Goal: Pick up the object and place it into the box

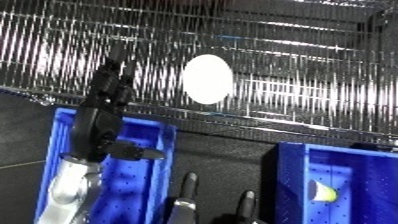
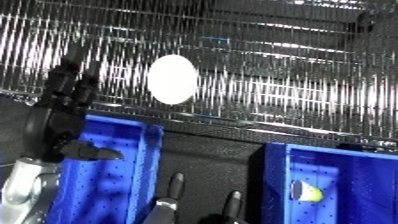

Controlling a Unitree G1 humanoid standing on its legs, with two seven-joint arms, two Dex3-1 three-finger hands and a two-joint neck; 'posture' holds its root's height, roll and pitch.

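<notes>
At the bottom, the right hand (image 1: 188,192) shows only straight fingers, holding nothing. The left hand (image 1: 105,107) reaches up over the left blue bin (image 1: 147,170), fingers straight. Farther off, a white egg-shaped object (image 1: 207,79) lies on the shiny wire shelf (image 1: 311,95), just beside that hand. A yellow-green cup-shaped item sits in the right blue bin (image 1: 293,185).

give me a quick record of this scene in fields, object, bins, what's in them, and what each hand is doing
object: white oval object lying on the shiny wire surface, untouched
left bin: blue bin at lower left, nothing visible inside apart from the hand over it
right bin: blue bin at lower right, holding a small yellow-green item
left hand: left hand raised over the left bin, fingers stretched toward the wire surface, holding nothing
right hand: right hand only fingertips show at the bottom edge, straight, holding nothing
</notes>
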